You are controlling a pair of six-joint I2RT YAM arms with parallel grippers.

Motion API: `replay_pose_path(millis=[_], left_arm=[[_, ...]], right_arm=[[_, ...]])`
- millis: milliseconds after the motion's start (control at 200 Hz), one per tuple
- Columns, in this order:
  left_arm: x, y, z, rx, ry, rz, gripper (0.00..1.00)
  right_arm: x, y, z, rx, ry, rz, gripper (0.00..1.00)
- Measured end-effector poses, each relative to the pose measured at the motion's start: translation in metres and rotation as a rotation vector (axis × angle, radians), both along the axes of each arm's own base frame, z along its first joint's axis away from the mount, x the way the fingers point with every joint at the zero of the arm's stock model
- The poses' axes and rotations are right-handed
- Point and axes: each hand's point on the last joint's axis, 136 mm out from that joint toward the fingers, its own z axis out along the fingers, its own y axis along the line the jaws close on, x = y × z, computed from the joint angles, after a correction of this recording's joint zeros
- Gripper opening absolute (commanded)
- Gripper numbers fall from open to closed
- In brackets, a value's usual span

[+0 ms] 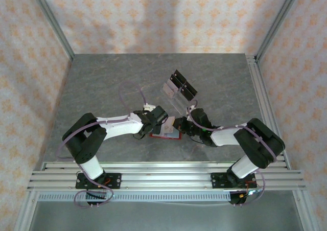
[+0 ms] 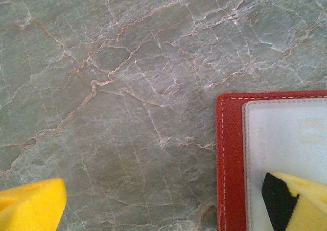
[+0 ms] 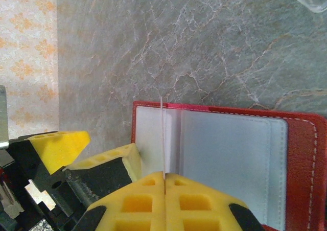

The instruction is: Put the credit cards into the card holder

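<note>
The red card holder (image 1: 166, 136) lies open on the table between the two arms, its clear inner pockets facing up (image 3: 305, 159). My right gripper (image 3: 164, 186) is shut on a thin pale credit card (image 3: 162, 134), which I see edge-on, standing upright over the holder near its fold. My left gripper (image 2: 166, 210) is open. One yellow fingertip (image 2: 301, 200) rests on the holder's clear pocket near its corner (image 2: 231, 164), and the other (image 2: 30, 205) is over bare table. From above, both grippers (image 1: 162, 126) (image 1: 176, 126) meet over the holder.
A clear plastic stand (image 1: 176, 90) with black cards sits just behind the holder, right of centre. The grey marble table (image 1: 102, 88) is bounded by patterned walls and metal rails along the front and right edges.
</note>
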Motion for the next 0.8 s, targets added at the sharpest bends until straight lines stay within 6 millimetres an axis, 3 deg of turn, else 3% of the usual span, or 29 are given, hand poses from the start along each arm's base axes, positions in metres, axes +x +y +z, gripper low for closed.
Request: replay_pose_path(millis=[801], left_arm=[[-0.0018, -0.0003, -0.0011, -0.001, -0.002, 0.008, 1.0]], right_arm=[[-0.007, -0.0031, -0.0095, 0.001, 0.014, 0.007, 0.0]])
